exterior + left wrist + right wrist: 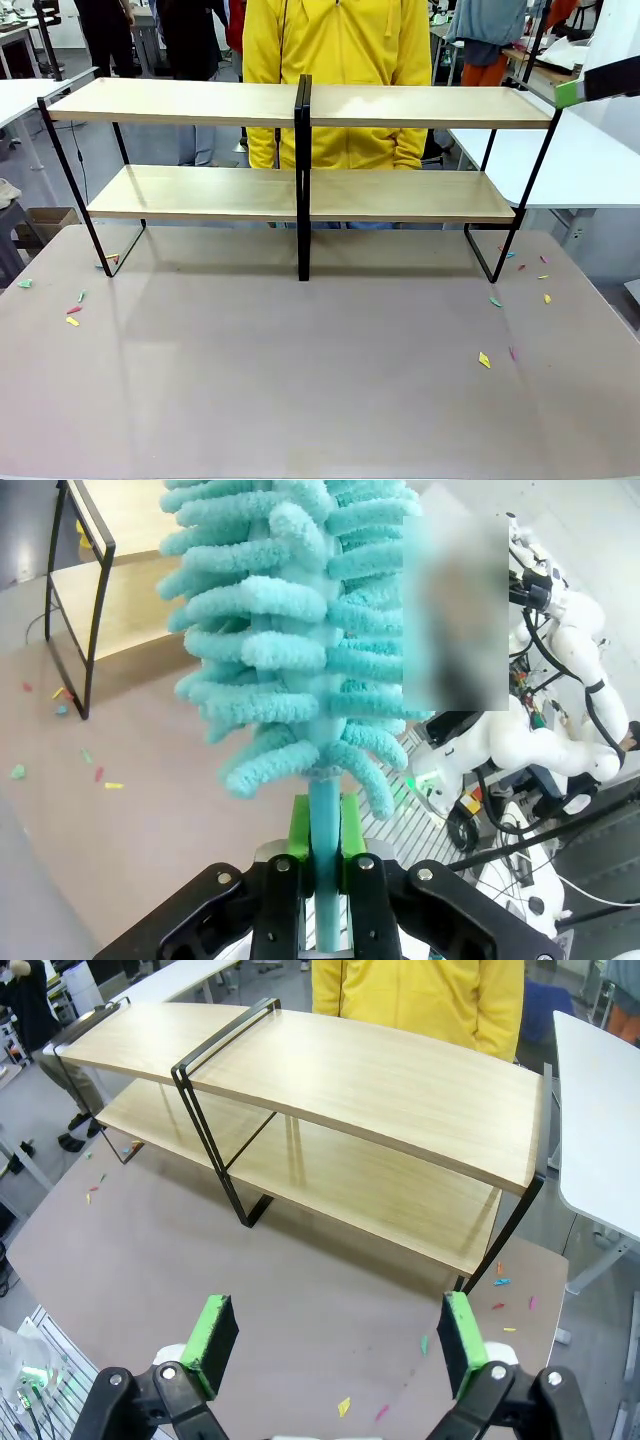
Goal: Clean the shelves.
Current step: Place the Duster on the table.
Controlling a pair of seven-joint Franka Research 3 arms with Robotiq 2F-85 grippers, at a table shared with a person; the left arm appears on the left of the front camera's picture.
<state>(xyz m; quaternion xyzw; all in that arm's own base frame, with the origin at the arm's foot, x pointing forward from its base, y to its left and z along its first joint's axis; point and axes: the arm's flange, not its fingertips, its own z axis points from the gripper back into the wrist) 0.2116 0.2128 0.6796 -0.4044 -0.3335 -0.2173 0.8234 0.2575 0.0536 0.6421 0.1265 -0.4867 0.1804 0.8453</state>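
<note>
The shelves (300, 190) stand across the far half of the table, two light-wood tiers in a black frame, both boards bare. In the left wrist view my left gripper (325, 865) is shut on the thin handle of a fluffy teal duster (290, 630), whose head rises upright in front of the camera, off the shelves' (120, 520) end. My right gripper (340, 1330) hangs open and empty above the table, looking down on the shelves (350, 1070). One of its green-padded fingers (568, 93) shows near the top board's right end.
A person in a yellow top (340, 60) stands close behind the shelves. Small coloured paper scraps (72, 310) lie on the grey-brown tabletop (300, 380) at the left, and more scraps (485, 360) at the right. White tables (590, 160) flank both sides.
</note>
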